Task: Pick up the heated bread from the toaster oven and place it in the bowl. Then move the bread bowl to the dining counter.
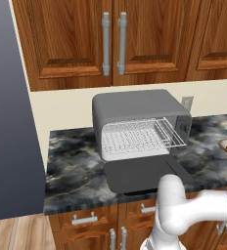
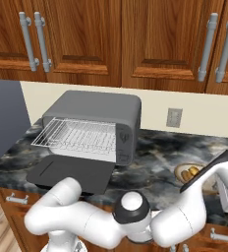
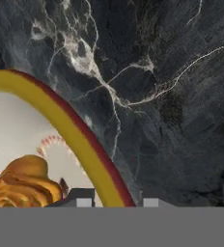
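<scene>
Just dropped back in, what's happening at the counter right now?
The bread already lies in the bowl, which sits on the marbled counter to the right of the toaster oven. The oven's door hangs open and its wire rack is bare. The arm has reached over to the bowl, and the tool sits astride the bowl's yellow rim, fingers either side. The bowl has not been lifted yet.

Glossy white, rounded arm [image 2: 86,216] segments, bulbous like tubes, joined by dark rings (one black collar under a white domed cap). Flat black strip along the forearm. Grey blocky end effector [image 3: 114,200] tips, pale-faced.
</scene>
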Robot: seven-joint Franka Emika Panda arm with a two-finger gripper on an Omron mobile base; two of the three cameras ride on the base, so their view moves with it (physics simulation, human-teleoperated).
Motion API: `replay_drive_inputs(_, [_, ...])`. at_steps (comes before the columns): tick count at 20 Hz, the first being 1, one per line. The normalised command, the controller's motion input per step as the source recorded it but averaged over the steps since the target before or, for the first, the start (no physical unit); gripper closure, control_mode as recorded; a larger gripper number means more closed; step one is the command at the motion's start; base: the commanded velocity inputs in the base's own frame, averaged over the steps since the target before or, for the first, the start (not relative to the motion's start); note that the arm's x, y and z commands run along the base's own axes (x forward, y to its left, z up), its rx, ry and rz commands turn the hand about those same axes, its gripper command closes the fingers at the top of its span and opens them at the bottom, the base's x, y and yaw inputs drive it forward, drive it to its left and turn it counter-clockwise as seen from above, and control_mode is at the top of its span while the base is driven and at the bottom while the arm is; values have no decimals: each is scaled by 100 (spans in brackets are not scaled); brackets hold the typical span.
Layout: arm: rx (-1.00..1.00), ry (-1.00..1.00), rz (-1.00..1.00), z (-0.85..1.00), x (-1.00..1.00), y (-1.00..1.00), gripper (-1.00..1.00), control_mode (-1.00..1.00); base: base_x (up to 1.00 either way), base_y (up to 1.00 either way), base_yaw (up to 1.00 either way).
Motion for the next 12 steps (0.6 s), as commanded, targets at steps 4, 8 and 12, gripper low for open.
replay_drive_inputs(4, [-6,-21,-3,67,-26,75,100,-100,0,0,0])
replay_drive_inputs(8, [-8,-21,-1,92,-55,71,100,-100,0,0,0])
replay_drive_inputs(12, [-5,-34,0,100,-82,76,100,-100,0,0,0])
